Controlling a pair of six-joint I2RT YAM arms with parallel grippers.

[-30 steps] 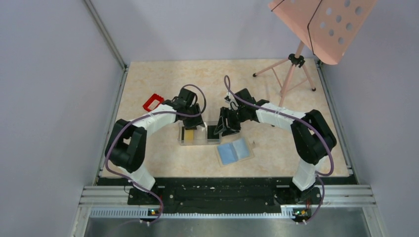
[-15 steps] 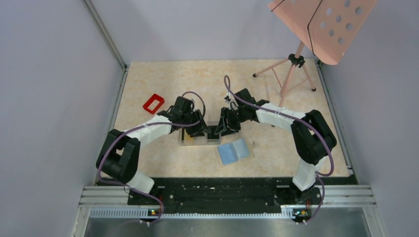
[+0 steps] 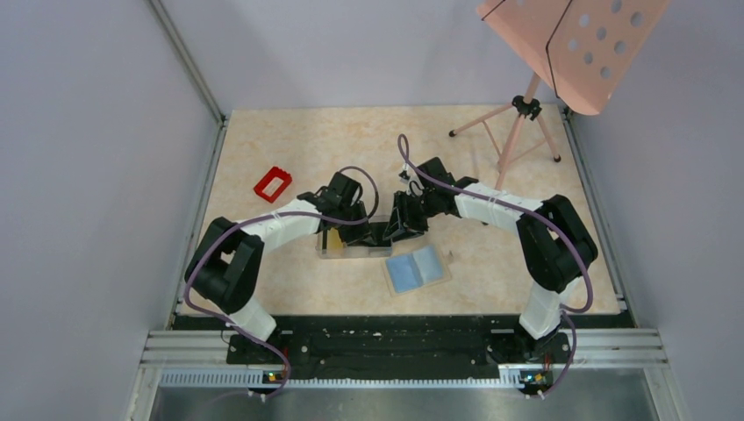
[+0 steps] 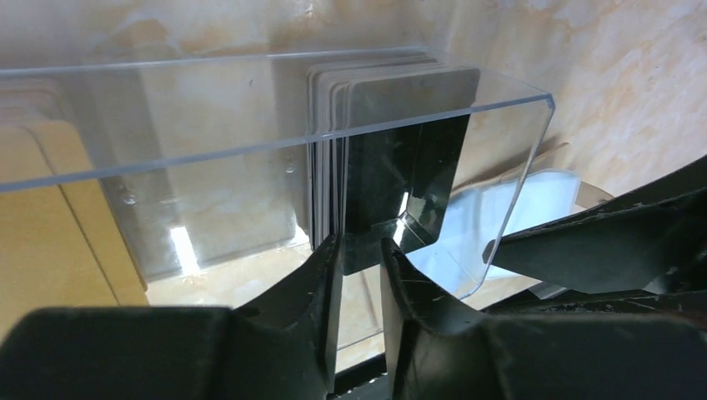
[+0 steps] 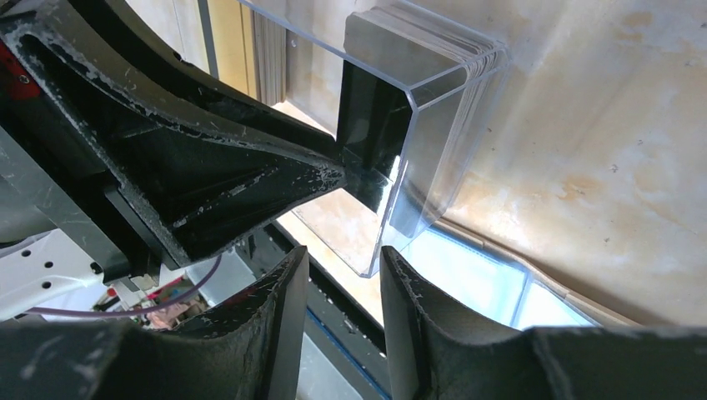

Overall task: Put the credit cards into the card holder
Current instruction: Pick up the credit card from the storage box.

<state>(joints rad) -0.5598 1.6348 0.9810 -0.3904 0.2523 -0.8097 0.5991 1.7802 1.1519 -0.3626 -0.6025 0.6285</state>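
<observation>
A clear plastic box (image 3: 346, 250) holds the credit cards: a stack of black cards (image 4: 408, 150) standing at its right end and yellow-gold cards (image 4: 50, 225) at its left. My left gripper (image 4: 360, 246) reaches into the box, open by a narrow gap, its tips on either side of the black cards' lower edge. My right gripper (image 5: 343, 252) is open just outside the box's right end wall (image 5: 433, 142), empty. The card holder (image 3: 418, 268) lies open near the box, light blue lining up.
A small red frame (image 3: 273, 183) lies to the left of the box. A pink music stand (image 3: 575, 44) on a tripod stands at the back right. Both grippers (image 3: 377, 230) sit close together over the box's right end.
My left arm has swung right along the box, from the yellow cards to the black stack. Both grippers have narrowed. The right arm has barely moved.
</observation>
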